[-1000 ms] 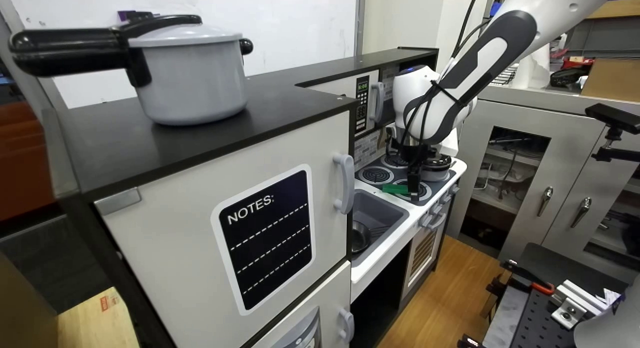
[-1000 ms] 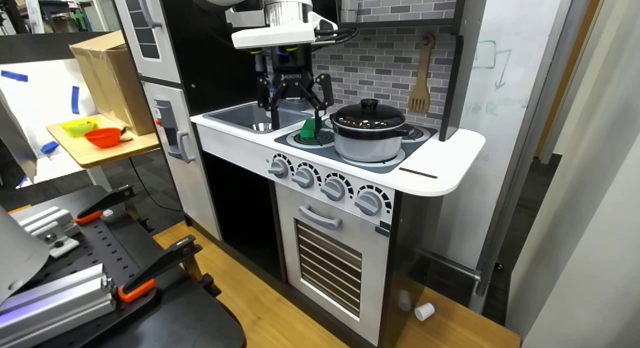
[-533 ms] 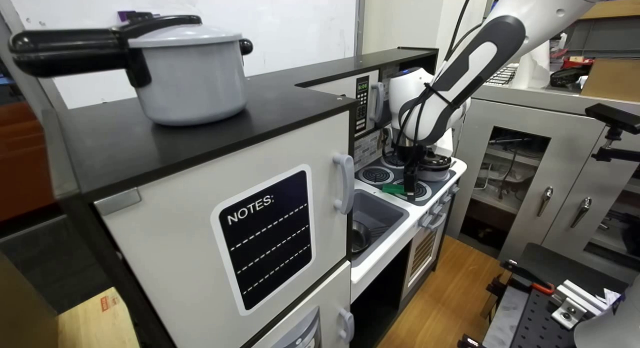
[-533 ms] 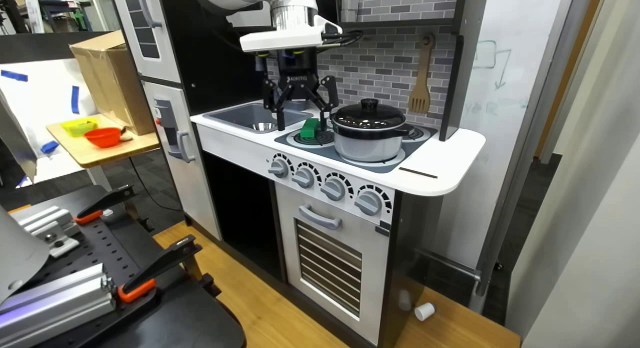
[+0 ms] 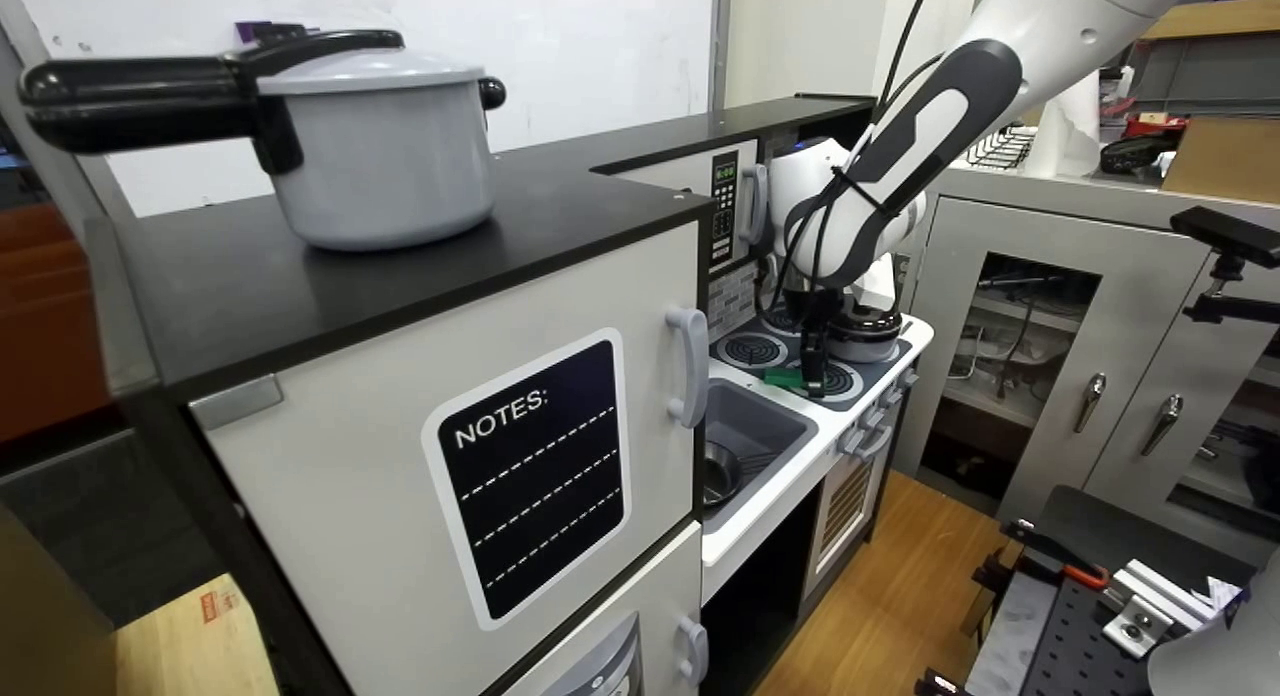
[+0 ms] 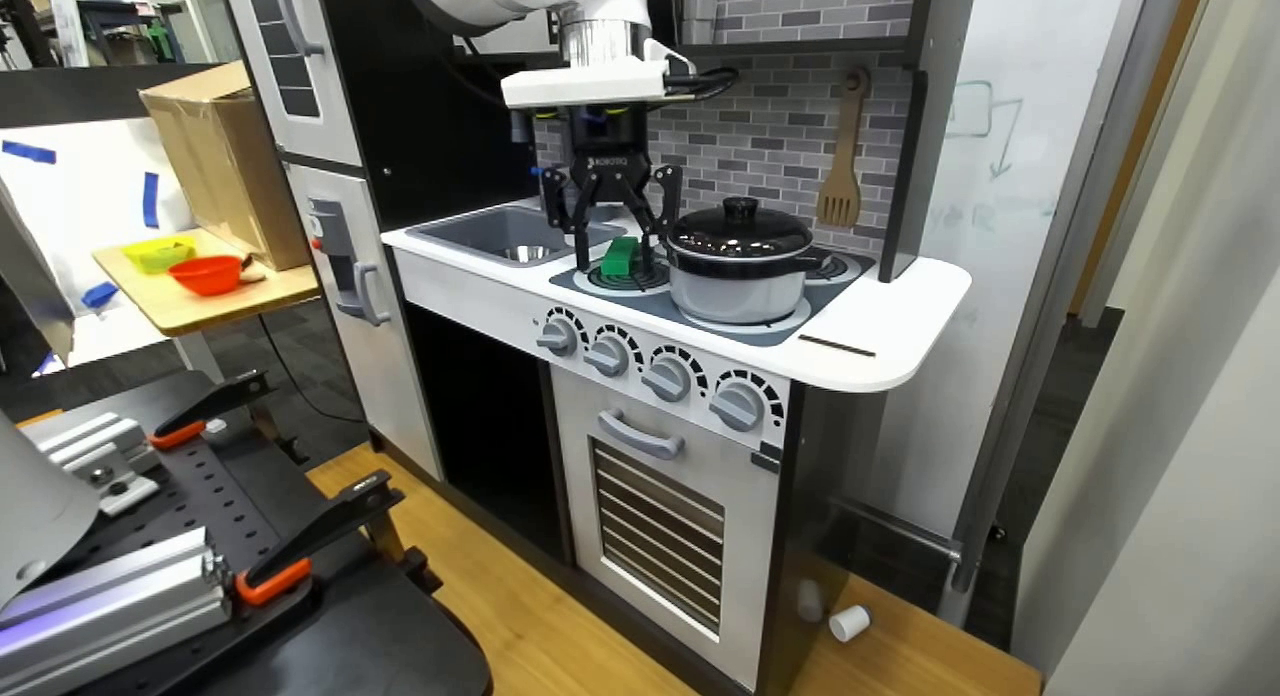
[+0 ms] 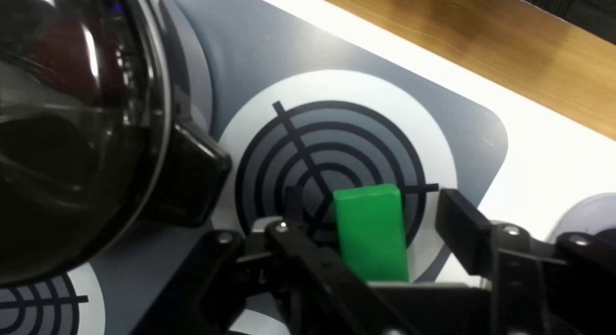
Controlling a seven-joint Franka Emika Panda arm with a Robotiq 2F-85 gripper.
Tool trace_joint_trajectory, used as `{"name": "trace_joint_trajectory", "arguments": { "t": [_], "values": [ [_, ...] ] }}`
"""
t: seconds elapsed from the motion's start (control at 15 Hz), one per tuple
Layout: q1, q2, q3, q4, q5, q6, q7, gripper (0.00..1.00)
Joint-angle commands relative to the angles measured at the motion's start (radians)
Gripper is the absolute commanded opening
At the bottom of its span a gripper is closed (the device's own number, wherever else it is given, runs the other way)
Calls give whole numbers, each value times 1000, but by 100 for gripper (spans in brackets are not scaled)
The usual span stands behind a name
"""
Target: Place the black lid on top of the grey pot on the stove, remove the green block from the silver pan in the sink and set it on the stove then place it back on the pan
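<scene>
Gripper (image 6: pixel 614 262) has shifted toward three o'clock in exterior view; jaws spread, now flanking block (image 7: pixel 370 234). Block on burner (image 7: pixel 346 133), five-o'clock side in wrist view. Lid (image 6: pixel 738 233) on pot (image 6: pixel 738 296). Likely lining up grasp, for return to pan (image 6: pixel 527 254) in sink (image 6: pixel 470 231), nine o'clock from block.

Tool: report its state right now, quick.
Tool: open, holding nothing; in the wrist view, a gap shows on either side of the green block.
</scene>
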Motion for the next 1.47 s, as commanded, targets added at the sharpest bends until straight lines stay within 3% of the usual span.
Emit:
{"name": "trace_joint_trajectory", "arguments": {
  "t": [0.0,0.4,1.0,1.4],
  "values": [
    [-23,17,15,36,6,-25,-37,42],
    [-19,8,18,38,17,-68,-43,8],
    [-6,-48,18,-10,-1,-49,-19,8],
    [29,-194,37,-145,-75,-28,12,8]
  ]
}}
